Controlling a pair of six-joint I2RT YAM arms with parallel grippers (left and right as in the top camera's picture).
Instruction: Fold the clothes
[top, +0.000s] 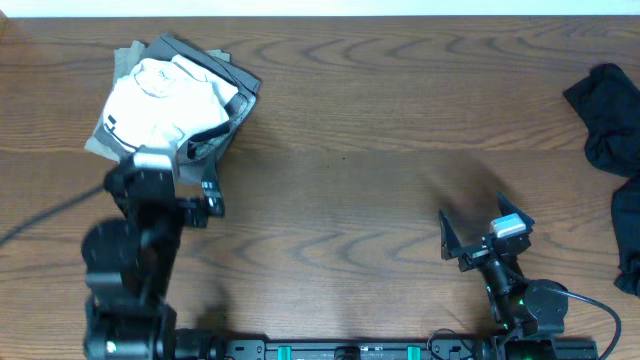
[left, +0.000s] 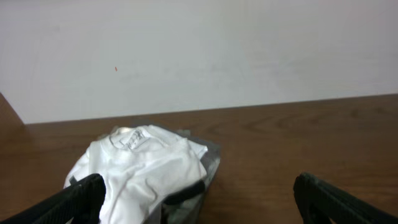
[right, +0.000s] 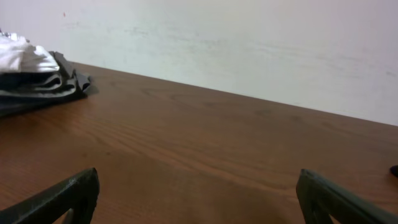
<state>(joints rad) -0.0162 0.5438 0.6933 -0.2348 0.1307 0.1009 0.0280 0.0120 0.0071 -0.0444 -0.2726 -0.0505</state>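
Folded stack (top: 235, 90) topped by white T-shirt (top: 165, 90) at surface (top: 340, 150) far-left corner | black garment (top: 608, 115) crumpled at right edge | your left claw (left: 198, 186) and right claw (right: 198, 180) spread, empty | step likely: fetch black garment next

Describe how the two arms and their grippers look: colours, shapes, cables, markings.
Both arms are black with rounded joint housings; the left arm looks bulkier from overhead than the right arm, which shows a small green light. The left gripper and right gripper have dark, tapering fingers, and each wrist carries a pale block. A thin dark cable curves from the right base.
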